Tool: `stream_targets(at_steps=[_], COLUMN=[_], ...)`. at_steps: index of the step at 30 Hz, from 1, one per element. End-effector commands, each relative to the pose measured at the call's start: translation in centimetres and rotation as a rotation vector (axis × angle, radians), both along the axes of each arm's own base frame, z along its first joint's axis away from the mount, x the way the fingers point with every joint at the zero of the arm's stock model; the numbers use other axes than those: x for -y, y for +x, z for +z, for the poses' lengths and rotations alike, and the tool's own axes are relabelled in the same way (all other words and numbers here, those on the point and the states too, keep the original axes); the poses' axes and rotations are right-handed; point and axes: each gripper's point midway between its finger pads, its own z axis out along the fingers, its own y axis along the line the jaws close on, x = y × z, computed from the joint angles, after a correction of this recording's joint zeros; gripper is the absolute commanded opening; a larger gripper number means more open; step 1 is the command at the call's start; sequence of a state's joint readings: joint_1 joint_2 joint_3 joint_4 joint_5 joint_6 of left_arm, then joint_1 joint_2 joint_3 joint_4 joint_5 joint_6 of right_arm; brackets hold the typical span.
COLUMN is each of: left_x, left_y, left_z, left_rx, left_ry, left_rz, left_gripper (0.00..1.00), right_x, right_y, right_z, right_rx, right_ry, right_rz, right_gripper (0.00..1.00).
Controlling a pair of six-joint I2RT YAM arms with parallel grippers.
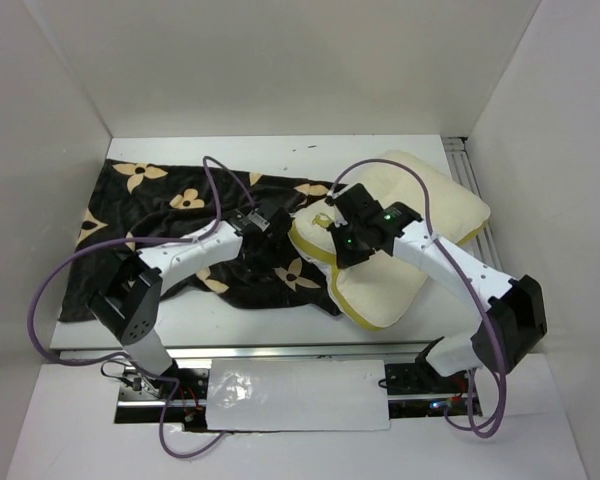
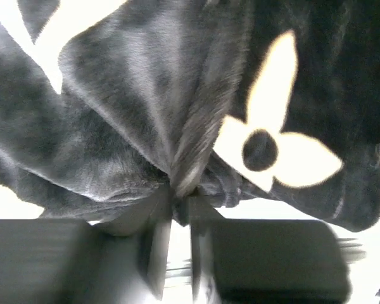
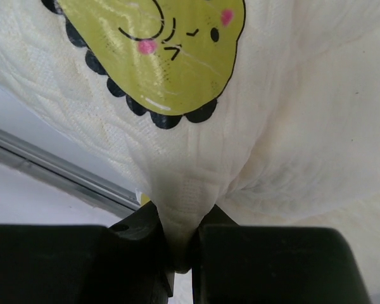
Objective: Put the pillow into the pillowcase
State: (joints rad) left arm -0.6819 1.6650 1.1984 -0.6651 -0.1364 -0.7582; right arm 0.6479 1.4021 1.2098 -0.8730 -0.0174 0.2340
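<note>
Left gripper (image 2: 180,212) pinches pillowcase (image 2: 126,88) fold; right gripper (image 3: 180,228) pinches pillow (image 3: 291,126); we'd raise pillowcase, feed 1 corner first.

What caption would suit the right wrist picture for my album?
Right gripper pinches a fold of the pillow, just below its yellow cartoon patch.

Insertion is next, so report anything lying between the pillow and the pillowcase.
Nothing visible does: the pillow touches the pillowcase along its edge. The left gripper pinches pillowcase fabric, and the right gripper pinches the pillow. No open mouth shows.
</note>
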Motion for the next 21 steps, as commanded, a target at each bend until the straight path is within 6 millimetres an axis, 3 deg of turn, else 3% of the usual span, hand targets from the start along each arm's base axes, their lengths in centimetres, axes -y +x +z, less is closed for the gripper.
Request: stream_targets(at_steps=[1,2,3,4,7,9,12,13,15,21], left_x=[-1.8,-1.7,-0.9,-1.0,-0.7,-0.7,-0.9,-0.6,-0.5,1.6], left_y=[2.2,2.8,4.2,4.8,6.6,7.1,7.5,8.1,9.0,10.1], left_z=[1.6,1.8,3.3,3.8,5.6,5.7,4.2,3.9,1.8,-1.3], left_rx=[0.039,0.048,0.094,0.114,0.158,0.16,0.142,0.151,0.137,0.094], left_ry=[0.103,0.116,0.095,0.115,0.12,0.144,0.201,0.209,0.263,0.243], left_rz=[0.107,0.113,0.106,0.091,0.083,0.066,0.02,-0.008,-0.076,-0.169], left_gripper=[0.31,0.36,0.44,0.49,0.45,0.55,0.85,0.89,0.91,0.89], right_x=[-0.2,0.0,0.2,1.3,1.9,2.6,3.5,3.7,4.8,6.6], right_y=[3.2,3.2,3.6,3.9,3.8,4.0,4.3,4.3,4.9,5.1], right_z=[2.0,2.2,3.3,3.0,3.1,2.9,2.8,3.3,4.3,4.1], right_rx=[0.122,0.122,0.16,0.155,0.135,0.132,0.127,0.138,0.174,0.169], right_ry=[0.106,0.137,0.176,0.19,0.236,0.23,0.227,0.238,0.255,0.299], right_rz=[-0.001,-0.003,-0.014,-0.044,-0.016,-0.017,-0.037,-0.043,-0.075,-0.141], right_gripper=[0.0,0.0,0.0,0.0,0.0,0.0,0.0,0.0,0.0,0.0])
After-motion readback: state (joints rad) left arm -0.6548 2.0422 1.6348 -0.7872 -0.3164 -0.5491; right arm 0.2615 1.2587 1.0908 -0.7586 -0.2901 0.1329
